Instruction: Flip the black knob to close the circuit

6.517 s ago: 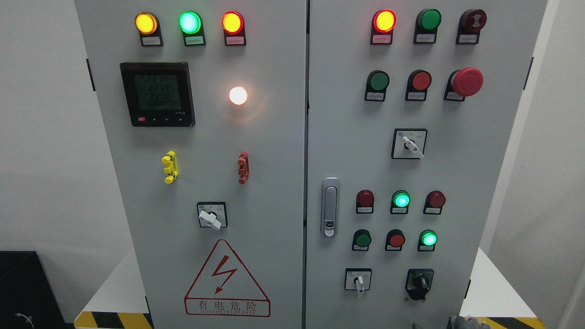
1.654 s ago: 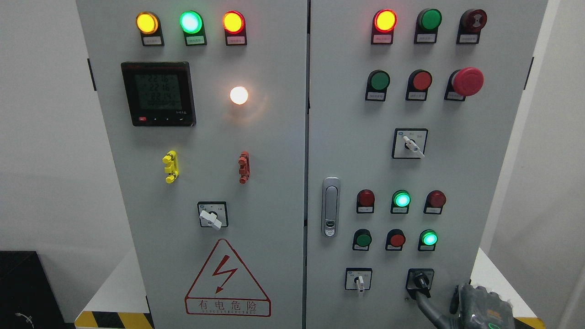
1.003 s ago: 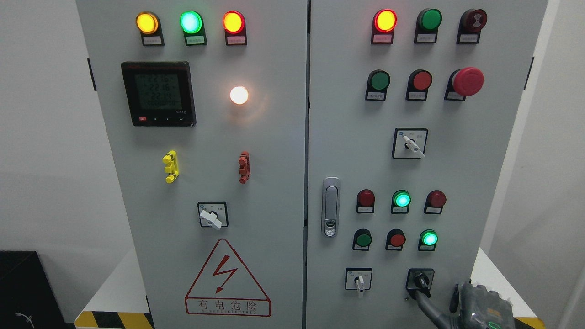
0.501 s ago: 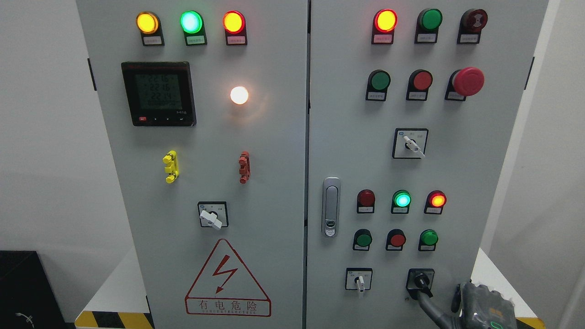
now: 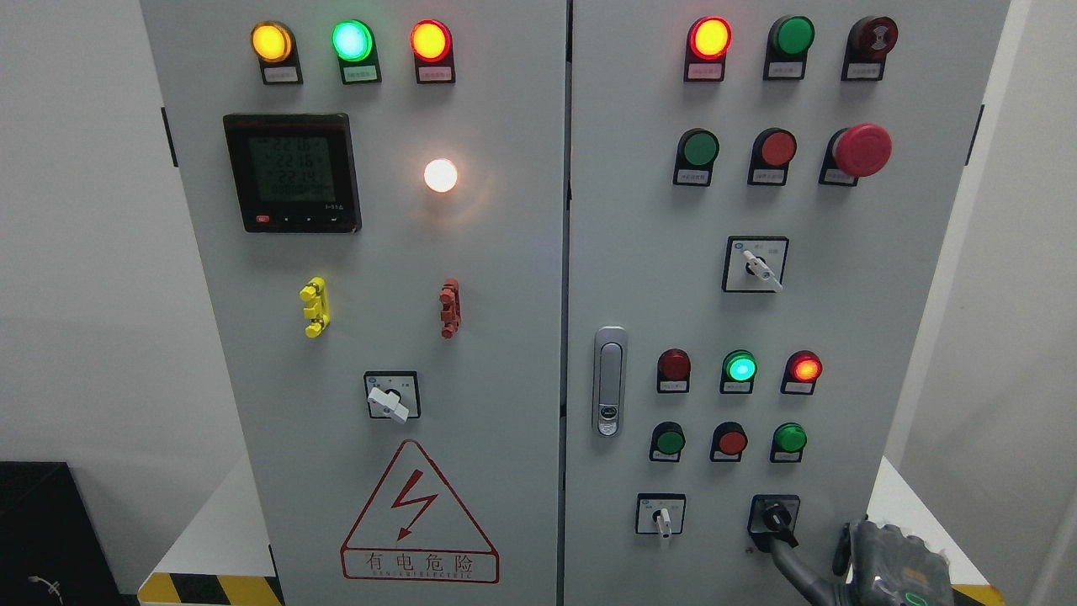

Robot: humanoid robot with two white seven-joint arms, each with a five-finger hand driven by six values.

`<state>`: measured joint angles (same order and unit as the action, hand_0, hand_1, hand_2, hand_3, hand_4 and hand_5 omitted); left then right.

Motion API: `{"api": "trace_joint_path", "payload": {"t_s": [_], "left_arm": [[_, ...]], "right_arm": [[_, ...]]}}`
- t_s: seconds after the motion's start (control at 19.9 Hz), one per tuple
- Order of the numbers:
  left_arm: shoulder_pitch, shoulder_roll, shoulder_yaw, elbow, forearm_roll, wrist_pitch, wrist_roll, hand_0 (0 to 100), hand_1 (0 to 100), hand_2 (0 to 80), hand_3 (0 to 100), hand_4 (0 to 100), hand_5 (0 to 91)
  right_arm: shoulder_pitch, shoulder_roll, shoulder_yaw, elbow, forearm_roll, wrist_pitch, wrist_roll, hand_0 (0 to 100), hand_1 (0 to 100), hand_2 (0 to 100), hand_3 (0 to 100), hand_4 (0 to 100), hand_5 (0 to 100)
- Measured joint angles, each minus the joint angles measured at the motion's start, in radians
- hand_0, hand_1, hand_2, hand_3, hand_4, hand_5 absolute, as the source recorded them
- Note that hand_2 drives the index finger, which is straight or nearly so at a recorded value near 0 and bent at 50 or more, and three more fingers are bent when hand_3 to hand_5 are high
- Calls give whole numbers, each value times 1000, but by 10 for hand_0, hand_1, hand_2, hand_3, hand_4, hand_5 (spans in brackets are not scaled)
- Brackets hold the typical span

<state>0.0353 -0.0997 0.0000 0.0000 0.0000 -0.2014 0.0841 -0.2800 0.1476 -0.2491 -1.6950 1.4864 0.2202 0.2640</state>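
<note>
The black knob sits in its square plate at the lower right of the cabinet's right door, its pointer slanted toward the lower right. My right hand rises from the bottom right corner, open. One long grey finger stretches up-left and touches the knob's lower edge, while another finger stands upright and apart to the right. Nothing is grasped. Above the knob, a red lamp and a green lamp glow, and the green lamp below them is dark. My left hand is out of sight.
A white selector switch sits left of the knob, with a metal door latch further up. A red mushroom stop button juts out at the upper right. A yellow-black striped edge runs below the cabinet.
Since 6.5 s ago my right hand rose to the knob, which turned toward the lower right. In that time the right red lamp lit and the green lamp beneath it went dark.
</note>
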Motion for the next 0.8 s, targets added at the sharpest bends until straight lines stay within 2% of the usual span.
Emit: {"api": "trace_joint_path", "payload": {"t_s": [0.8], "left_arm": [[0,0,0,0,0,0,0,0,0,0,0,0,0]], "right_arm": [[-6,1,-3,0,-2,0,13,0,60,714,936,769,732]]}}
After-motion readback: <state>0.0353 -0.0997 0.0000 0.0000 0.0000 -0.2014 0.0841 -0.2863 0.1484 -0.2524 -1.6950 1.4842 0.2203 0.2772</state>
